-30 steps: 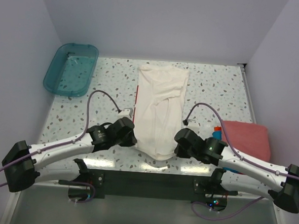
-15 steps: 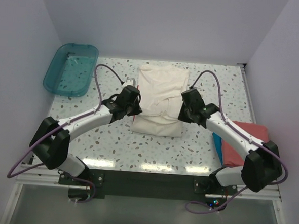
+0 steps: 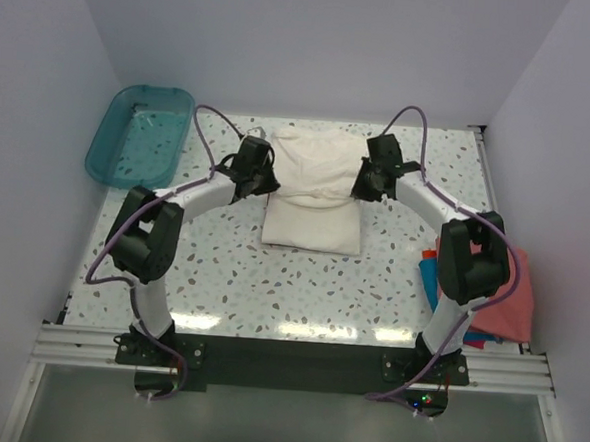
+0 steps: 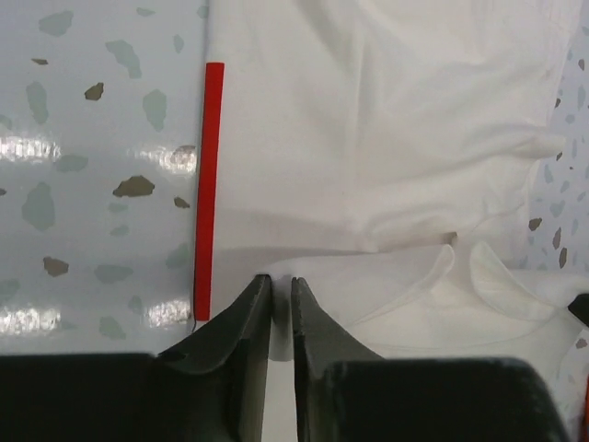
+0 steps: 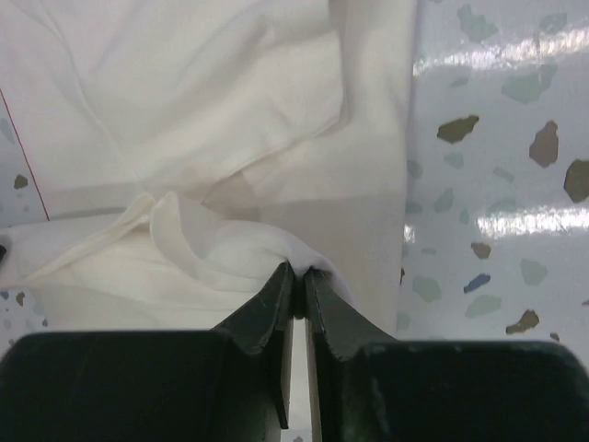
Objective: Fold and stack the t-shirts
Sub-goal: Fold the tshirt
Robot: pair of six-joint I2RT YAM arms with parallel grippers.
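Note:
The cream-white t-shirt (image 3: pixel 315 187) lies at the table's far middle, its near end folded back over itself. A red stripe (image 4: pixel 209 184) runs along its left edge. My left gripper (image 3: pixel 258 167) is shut on the folded end's left corner (image 4: pixel 281 276). My right gripper (image 3: pixel 371 176) is shut on the right corner (image 5: pixel 299 267). Both hold the hem over the shirt's far half. The salmon-red t-shirt (image 3: pixel 511 299) lies at the right edge, with the bright blue one (image 3: pixel 430 279) showing under it.
A translucent teal tub (image 3: pixel 140 134) stands at the far left corner. White walls close in the table at the back and both sides. Purple cables arc above both wrists.
Both grippers have carried the shirt's near hem from the front edge toward the far end, folding the shirt over itself. Both arms are now stretched far out.

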